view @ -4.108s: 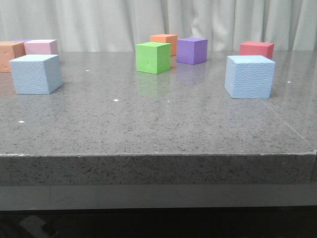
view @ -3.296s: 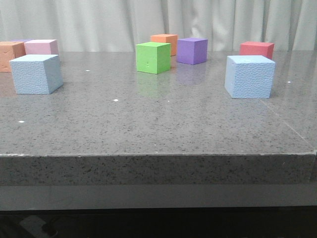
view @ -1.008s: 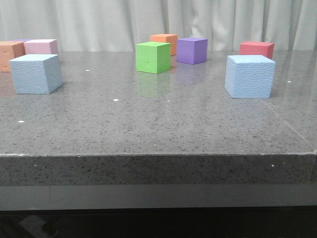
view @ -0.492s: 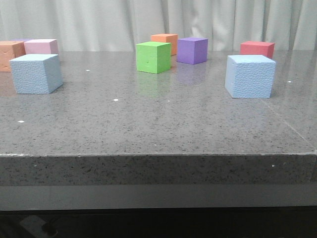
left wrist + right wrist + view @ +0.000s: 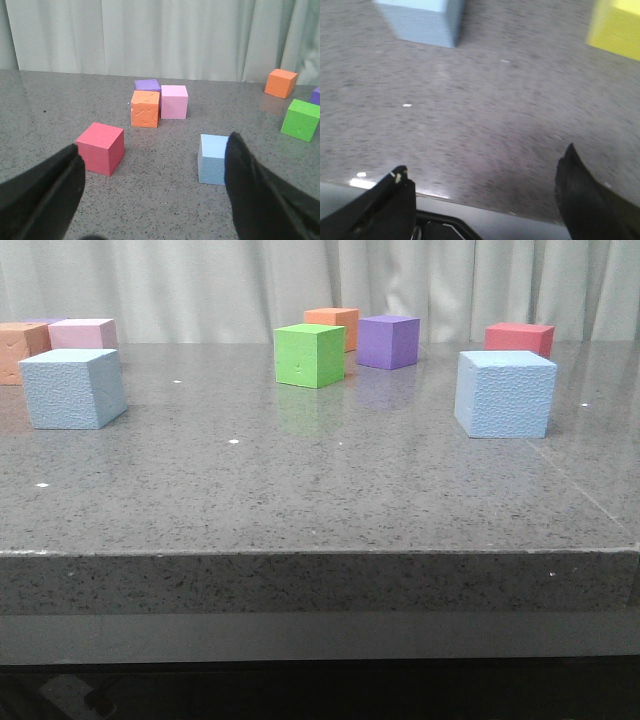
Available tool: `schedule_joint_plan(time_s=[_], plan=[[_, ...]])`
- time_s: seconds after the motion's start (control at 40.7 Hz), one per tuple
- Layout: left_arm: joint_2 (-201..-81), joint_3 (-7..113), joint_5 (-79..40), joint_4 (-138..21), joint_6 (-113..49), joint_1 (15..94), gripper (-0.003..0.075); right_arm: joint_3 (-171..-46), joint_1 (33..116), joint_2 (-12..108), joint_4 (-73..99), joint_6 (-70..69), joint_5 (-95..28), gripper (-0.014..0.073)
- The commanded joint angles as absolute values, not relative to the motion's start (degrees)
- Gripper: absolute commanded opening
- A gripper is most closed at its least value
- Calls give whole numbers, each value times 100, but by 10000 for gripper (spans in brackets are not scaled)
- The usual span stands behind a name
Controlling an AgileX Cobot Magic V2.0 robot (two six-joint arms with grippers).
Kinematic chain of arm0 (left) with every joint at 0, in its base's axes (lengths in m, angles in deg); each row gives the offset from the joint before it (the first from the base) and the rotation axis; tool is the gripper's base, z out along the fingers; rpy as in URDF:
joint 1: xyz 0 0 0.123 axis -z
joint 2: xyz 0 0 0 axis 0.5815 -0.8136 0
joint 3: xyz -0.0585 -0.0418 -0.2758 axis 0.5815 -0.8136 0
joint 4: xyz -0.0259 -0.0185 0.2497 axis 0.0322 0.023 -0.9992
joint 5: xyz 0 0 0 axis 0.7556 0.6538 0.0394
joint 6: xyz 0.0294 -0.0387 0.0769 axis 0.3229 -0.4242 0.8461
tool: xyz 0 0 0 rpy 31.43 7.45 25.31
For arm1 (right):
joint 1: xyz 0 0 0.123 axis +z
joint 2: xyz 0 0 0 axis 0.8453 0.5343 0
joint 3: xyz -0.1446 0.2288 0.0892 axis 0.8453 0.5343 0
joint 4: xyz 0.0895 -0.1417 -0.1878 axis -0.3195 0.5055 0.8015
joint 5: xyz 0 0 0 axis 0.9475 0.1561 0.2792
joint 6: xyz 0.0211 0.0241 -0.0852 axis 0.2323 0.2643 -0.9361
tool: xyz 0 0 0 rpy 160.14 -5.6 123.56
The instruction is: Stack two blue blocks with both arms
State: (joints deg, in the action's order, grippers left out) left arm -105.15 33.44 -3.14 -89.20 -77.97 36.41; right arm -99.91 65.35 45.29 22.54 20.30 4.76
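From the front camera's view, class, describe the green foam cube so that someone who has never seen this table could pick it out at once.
Start at the grey speckled stone table and look toward its far edge, near the middle, before the pale curtain. The green foam cube stands there, nearer the camera than the orange cube and the purple cube to its right. It is the only green cube.

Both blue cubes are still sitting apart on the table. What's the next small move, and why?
Probably advance the right gripper toward the right blue block. Its fingers are spread and empty, with that block ahead. The left blue block stands far across the table; the left gripper, also open, holds nothing.
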Motion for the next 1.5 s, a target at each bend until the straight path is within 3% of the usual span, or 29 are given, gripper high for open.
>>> schedule_joint_plan(time_s=[0.0, 0.221, 0.566, 1.082, 1.476], plan=[[-10610, 3532, -763, -8888, -7827, 3687, 566, -10542, 6843, 4773, 2116, 1838, 378, 584], [-10610, 3532, -763, -8888, -7827, 3687, 566, -11521, 7421, 5595, 2133, 2096, 697, 584], [-10610, 3532, -763, -8888, -7827, 3687, 566, -12961, 7674, 6970, 3367, 3562, 1303, 584], [-10610, 3532, -763, -8888, -7827, 3687, 566, -13109, 7674, 7568, 3270, 3875, 473, 586], [-10610, 3532, -763, -8888, -7827, 3687, 566, -13971, 7668, 8629, 3298, 4209, 896, 586]])
